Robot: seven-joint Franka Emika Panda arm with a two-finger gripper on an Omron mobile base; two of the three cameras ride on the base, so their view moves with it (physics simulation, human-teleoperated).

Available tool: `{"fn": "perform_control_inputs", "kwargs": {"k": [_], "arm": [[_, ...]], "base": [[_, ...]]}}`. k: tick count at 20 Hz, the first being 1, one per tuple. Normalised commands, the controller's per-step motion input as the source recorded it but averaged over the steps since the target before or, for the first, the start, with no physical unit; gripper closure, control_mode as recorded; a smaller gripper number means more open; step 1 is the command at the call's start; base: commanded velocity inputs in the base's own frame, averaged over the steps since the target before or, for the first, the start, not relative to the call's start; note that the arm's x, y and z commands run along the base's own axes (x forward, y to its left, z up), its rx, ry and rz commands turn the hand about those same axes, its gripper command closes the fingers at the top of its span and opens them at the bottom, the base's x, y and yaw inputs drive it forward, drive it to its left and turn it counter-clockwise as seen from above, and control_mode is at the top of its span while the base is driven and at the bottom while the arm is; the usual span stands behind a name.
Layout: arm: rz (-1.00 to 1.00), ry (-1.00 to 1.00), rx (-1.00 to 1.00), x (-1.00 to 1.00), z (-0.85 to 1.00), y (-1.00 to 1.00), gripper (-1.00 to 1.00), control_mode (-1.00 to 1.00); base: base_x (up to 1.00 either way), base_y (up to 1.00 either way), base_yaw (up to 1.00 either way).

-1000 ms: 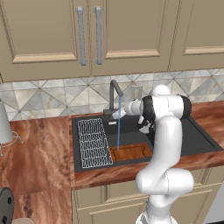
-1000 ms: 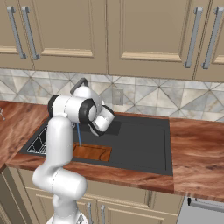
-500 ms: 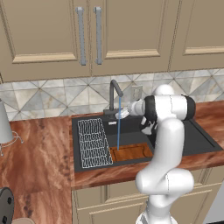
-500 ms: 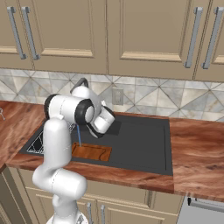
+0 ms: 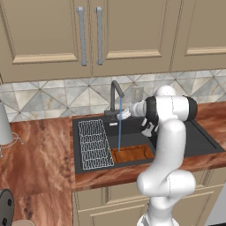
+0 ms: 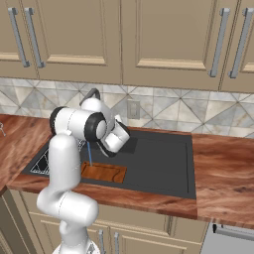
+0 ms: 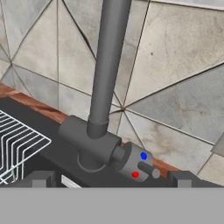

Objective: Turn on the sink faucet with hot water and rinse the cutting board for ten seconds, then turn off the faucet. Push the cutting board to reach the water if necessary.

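Observation:
The dark grey sink faucet (image 5: 115, 94) stands at the back rim of the black sink (image 5: 201, 143). A thin light-blue stream of water (image 5: 119, 129) falls from its spout onto the left end of the reddish-brown cutting board (image 5: 133, 154), which lies flat in the basin near the front wall. My gripper (image 5: 122, 114) hovers just right of the faucet base. In the hand view its fingertips (image 7: 183, 178) stand wide apart, open, with the small lever (image 7: 139, 163), marked by a blue and a red dot, between and beyond them. The board (image 6: 104, 172) and stream (image 6: 90, 154) also show beside my arm.
A white wire rack (image 5: 94, 144) fills the left part of the basin, next to the board. Wood-grain countertop (image 5: 35, 154) surrounds the sink. A white object (image 5: 4, 124) stands at the far left. A tiled backsplash and a wall outlet (image 5: 138, 93) are right behind the faucet.
My hand has drawn back slightly from the faucet base. Water keeps running onto the board, which has not moved.

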Motion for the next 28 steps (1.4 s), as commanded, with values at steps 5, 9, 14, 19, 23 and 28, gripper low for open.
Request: {"fn": "perform_control_inputs", "kwargs": {"k": [5,9,14,19,23,28], "arm": [[0.00,0.00,0.04,0.12,-0.03,-0.26,-1.00,-1.00],[0.00,0.00,0.01,0.13,-0.10,-0.19,-1.00,-1.00],[0.00,0.00,0.00,0.22,-0.09,-0.02,-1.00,-1.00],[0.00,0.00,0.00,0.32,-0.07,0.00,-1.00,-1.00],[0.00,0.00,0.00,0.26,-0.12,0.00,-1.00,-1.00],[0.00,0.00,0.00,0.03,-0.10,0.00,-1.00,-1.00]], "base": [[0.00,0.00,0.00],[0.00,0.00,0.00],[0.00,0.00,0.00],[0.00,0.00,0.00],[0.00,0.00,0.00],[0.00,0.00,0.00]]}}
